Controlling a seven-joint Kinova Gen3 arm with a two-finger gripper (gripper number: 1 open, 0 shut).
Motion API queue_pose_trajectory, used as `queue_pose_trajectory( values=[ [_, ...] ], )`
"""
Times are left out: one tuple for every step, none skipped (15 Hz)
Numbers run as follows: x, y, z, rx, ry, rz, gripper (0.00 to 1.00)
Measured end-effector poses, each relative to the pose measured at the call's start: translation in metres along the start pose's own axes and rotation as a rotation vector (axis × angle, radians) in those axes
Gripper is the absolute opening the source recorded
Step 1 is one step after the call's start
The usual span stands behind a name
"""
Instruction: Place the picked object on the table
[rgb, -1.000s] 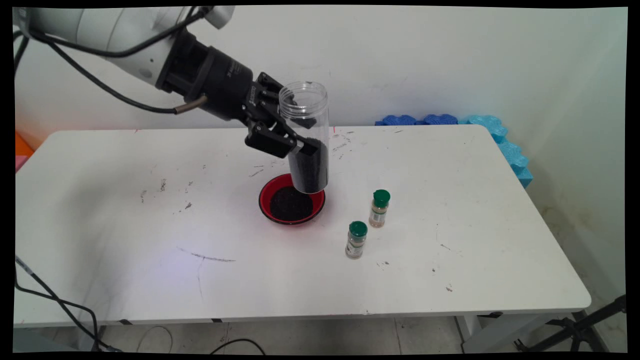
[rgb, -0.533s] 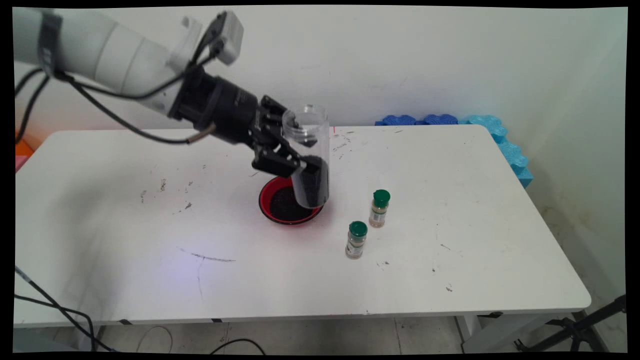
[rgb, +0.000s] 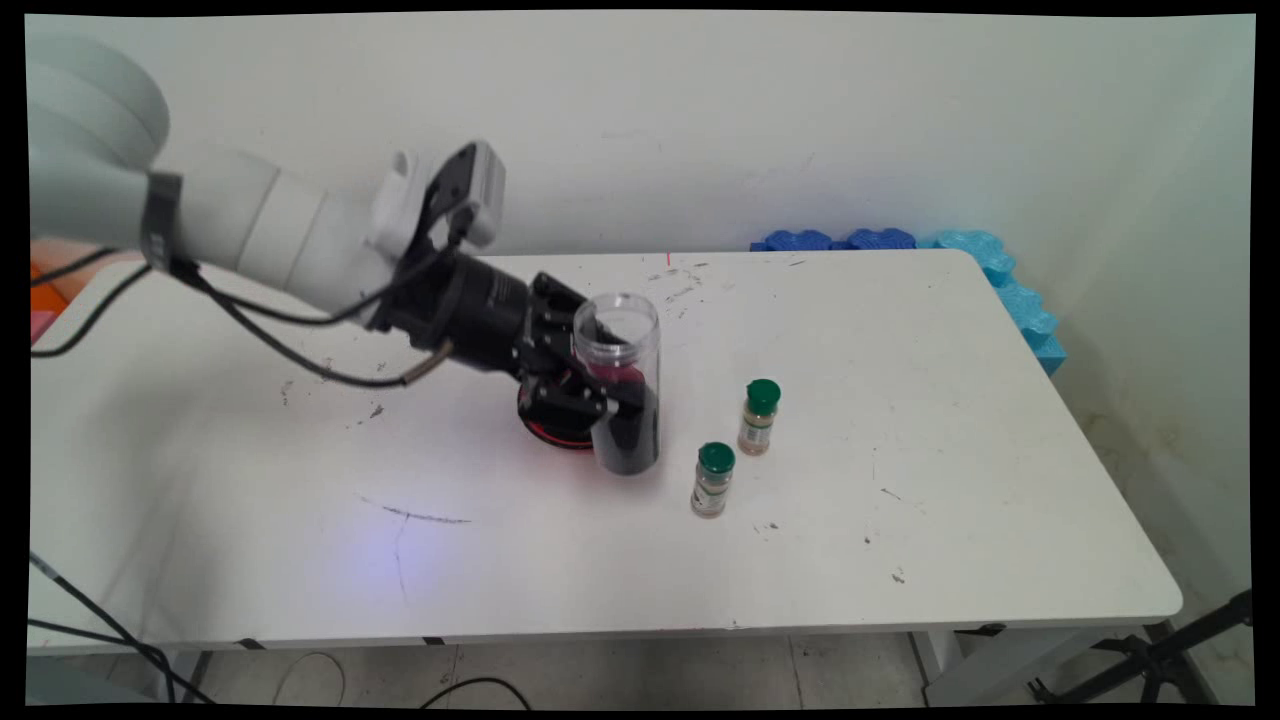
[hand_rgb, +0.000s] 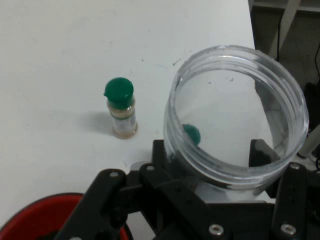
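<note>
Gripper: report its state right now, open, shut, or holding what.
Gripper: shut on the clear jar, which is upright, lidless and part-filled with dark grains.

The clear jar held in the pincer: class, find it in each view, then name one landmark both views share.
Main view: clear jar upright at centre, in front of the red bowl, dark grains in its lower part.
Hand view: clear jar at right, seen into its open mouth.
Shared landmark: the green-capped spice bottle.
</note>
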Motion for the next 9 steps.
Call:
queue_pose_trajectory(
  values=[
    [-0.007,0.002,0.004,-0.001,0.0,-0.003,0.0],
    [-0.014,0.004,0.009,-0.001,-0.001,-0.007,0.0],
    [-0.019,0.006,0.012,-0.001,-0.001,-0.011,0.0],
    [-0.026,0.007,0.016,-0.001,-0.002,-0.016,0.0],
    [-0.032,0.008,0.02,-0.001,-0.003,-0.023,0.0],
    [-0.037,0.01,0.023,-0.001,-0.003,-0.029,0.0],
    [-0.043,0.011,0.027,-0.001,-0.003,-0.036,0.0],
    [-0.048,0.011,0.031,-0.002,-0.003,-0.043,0.0],
    [-0.053,0.012,0.034,-0.003,-0.003,-0.049,0.0]
  ],
)
